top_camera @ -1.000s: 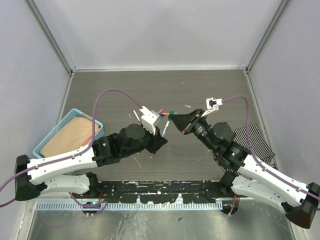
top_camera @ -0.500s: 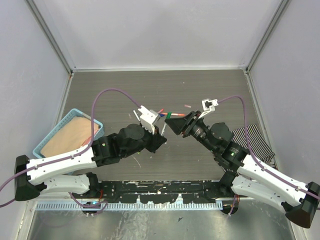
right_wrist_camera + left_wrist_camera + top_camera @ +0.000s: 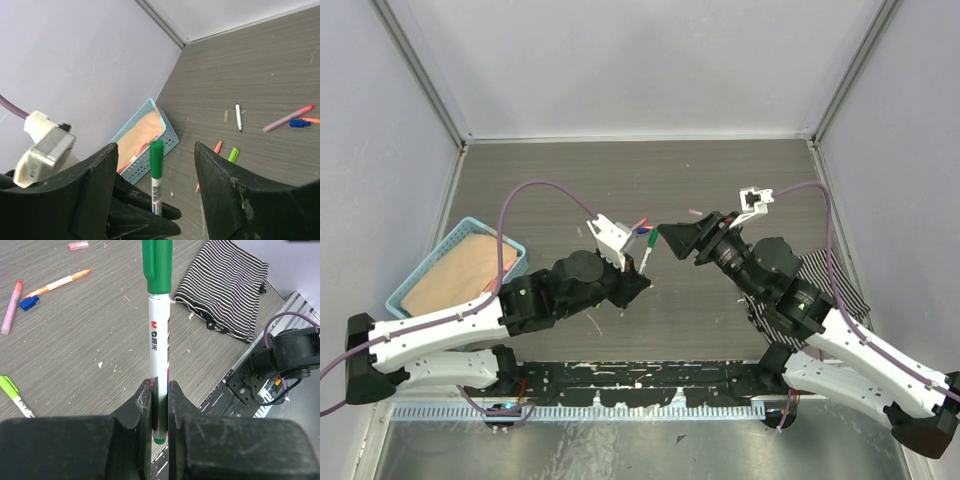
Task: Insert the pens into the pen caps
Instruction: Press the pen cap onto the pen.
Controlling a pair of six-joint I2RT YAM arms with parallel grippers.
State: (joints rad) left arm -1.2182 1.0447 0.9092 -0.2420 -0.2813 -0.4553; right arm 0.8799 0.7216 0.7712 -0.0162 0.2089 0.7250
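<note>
My left gripper (image 3: 159, 390) is shut on the lower barrel of a white pen (image 3: 157, 345), which stands upright. A green pen cap (image 3: 156, 265) sits on its top end. In the top view this pen (image 3: 646, 255) rises from the left gripper (image 3: 640, 276) at the table's middle. My right gripper (image 3: 667, 240) is open just right of the cap, and in the right wrist view the green cap (image 3: 156, 157) stands between its spread fingers (image 3: 97, 185) without touching them. A pink pen (image 3: 11, 307), a blue cap (image 3: 29, 302), an orange pen (image 3: 60, 282) and a pink cap (image 3: 78, 245) lie on the table.
A light blue basket (image 3: 510, 245) holding something peach-coloured stands at the left. A striped cloth (image 3: 830, 280) lies at the right under the right arm. A light green pen (image 3: 233, 154), a white pen with a dark tip (image 3: 238, 116) and another orange pen (image 3: 216, 146) lie loose.
The right gripper has opened off the green cap and drawn back to the right. The cap stays on the pen in the left gripper, which has barely moved.
</note>
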